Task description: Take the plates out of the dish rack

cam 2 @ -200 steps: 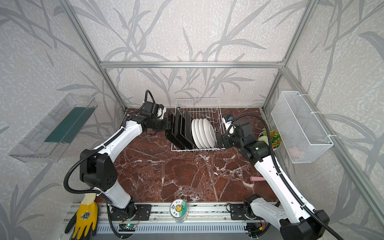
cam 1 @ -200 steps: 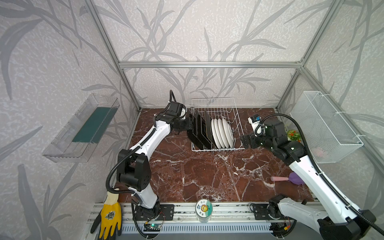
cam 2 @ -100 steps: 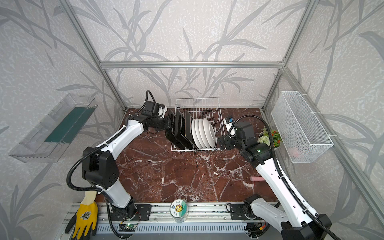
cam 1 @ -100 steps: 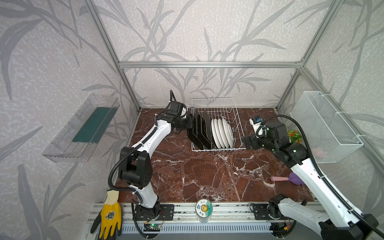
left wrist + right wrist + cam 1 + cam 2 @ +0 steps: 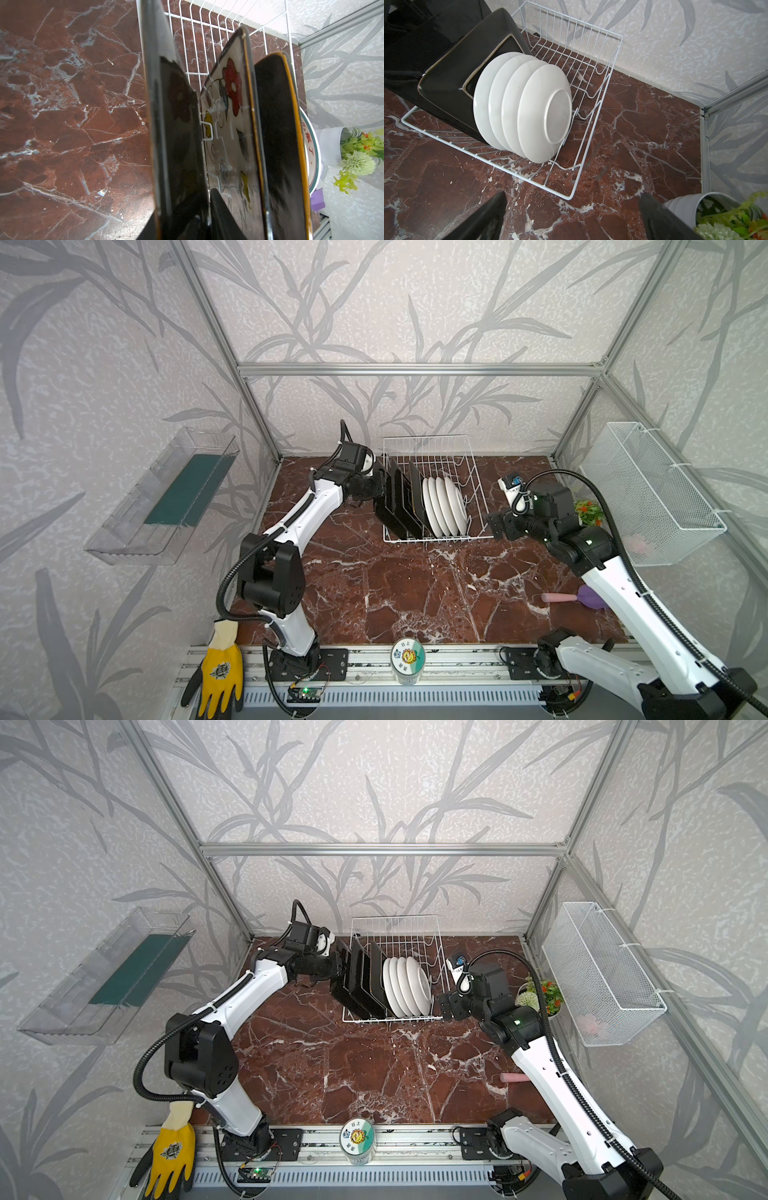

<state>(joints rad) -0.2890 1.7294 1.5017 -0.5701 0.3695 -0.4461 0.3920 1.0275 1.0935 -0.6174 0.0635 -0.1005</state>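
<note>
Likely slick, heavy, brittle, the plates [image 5: 444,506] stand edgewise in the dish rack [image 5: 428,446]; left hand [image 5: 379,489] straddles the rim of the outermost square plate [image 5: 176,128], whether clamped I cannot tell; right hand [image 5: 496,526] gapes empty.

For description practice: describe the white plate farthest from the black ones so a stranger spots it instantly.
At the back of the marble table stands a white wire dish rack. Black square plates lean in it beside four round white plates. Yours is the last white one, away from the black plates, its ringed underside exposed.
</note>
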